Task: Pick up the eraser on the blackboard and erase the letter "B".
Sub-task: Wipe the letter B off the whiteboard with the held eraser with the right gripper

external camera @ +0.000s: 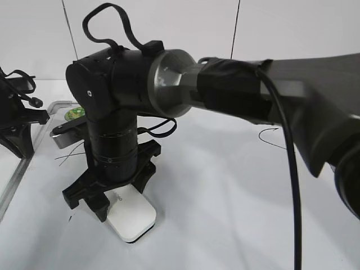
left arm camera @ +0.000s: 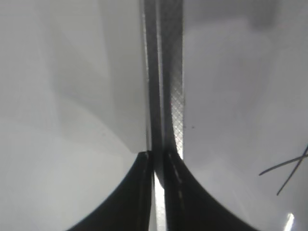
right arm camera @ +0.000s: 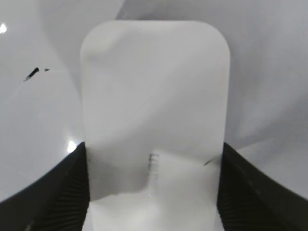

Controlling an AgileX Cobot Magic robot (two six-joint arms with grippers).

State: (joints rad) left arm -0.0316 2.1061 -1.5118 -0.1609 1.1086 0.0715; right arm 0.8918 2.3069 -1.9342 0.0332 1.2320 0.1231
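Blackboard [external camera: 236, 214] lying flat, filling most of the exterior view; green sticker [external camera: 74, 114] near its far-left corner, grey frame [external camera: 17, 174] running down the left edge. Thin black marker strokes [external camera: 70, 153] showing left of the right arm, another curved stroke [external camera: 270, 138] further right; which of these belongs to the "B" cannot be told, since the arm hides the middle of the board.

Right arm reaching across from the right and pointing straight down over the eraser [external camera: 132, 214], which lies flat on the board toward the near left. Right gripper [right arm camera: 154, 192] straddling the eraser [right arm camera: 154, 120]: a ribbed finger [right arm camera: 62, 192] hard against each long side, jaws closed to the block's width. Firm squeeze or mere contact: not decidable here. Eraser apparently not lifted.

Left gripper [left arm camera: 158, 192] down on the frame at the left, fingers nearly together, gripping its edge.

Step in hand, by judgement: securing the eraser. Best done by keeping the fingers low on the sides, squeezing evenly so the block stays level, lifting only slightly, then carrying it to the "B" and pressing the flat base down fully. Short overlapping strokes, kept clear of neighbouring letters. Tilting risks wiping with an edge only.
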